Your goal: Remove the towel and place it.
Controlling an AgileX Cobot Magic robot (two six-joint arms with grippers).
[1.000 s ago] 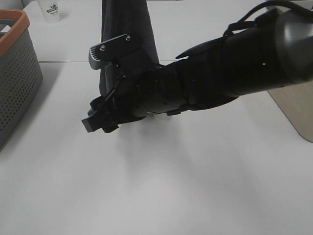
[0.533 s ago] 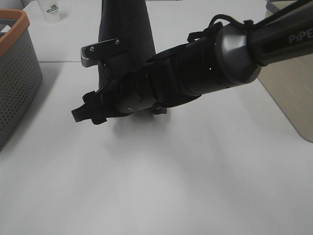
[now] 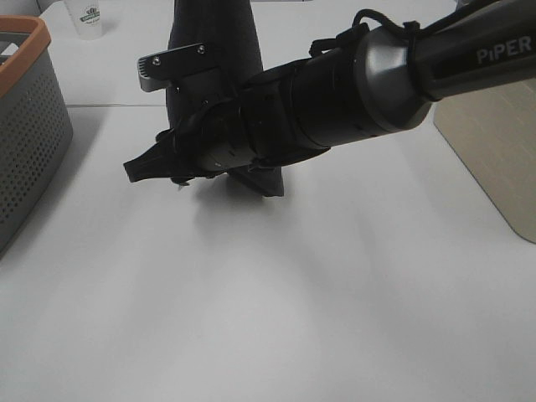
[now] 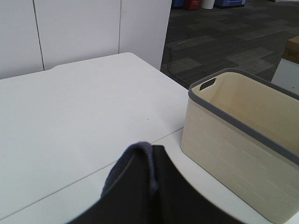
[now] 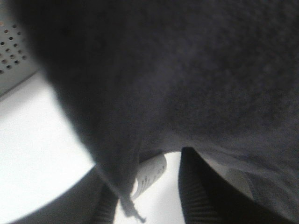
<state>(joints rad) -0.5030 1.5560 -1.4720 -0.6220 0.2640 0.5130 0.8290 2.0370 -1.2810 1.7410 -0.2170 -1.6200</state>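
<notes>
The dark charcoal towel [image 3: 213, 38] hangs down from above the top edge of the exterior view, and its lower corner [image 3: 266, 180] reaches the white table. My right arm crosses in front of it from the right. My right gripper [image 3: 138, 167] points left, just past the towel's left edge. In the right wrist view the towel [image 5: 187, 70] fills most of the picture, and the gripper [image 5: 149, 200] has its jaws apart below the hem. In the left wrist view a towel hem [image 4: 131, 163] lies against my left gripper [image 4: 156, 186], which holds it high up.
A grey perforated basket with an orange rim [image 3: 25, 100] stands at the left edge. A white paper cup [image 3: 88, 17] stands at the far left. A beige bin with a grey rim [image 3: 494, 159] stands at the right and shows in the left wrist view [image 4: 243, 149].
My right arm has shifted slightly left, and its gripper has risen and turned. The towel's lower corner now shows below the arm.
</notes>
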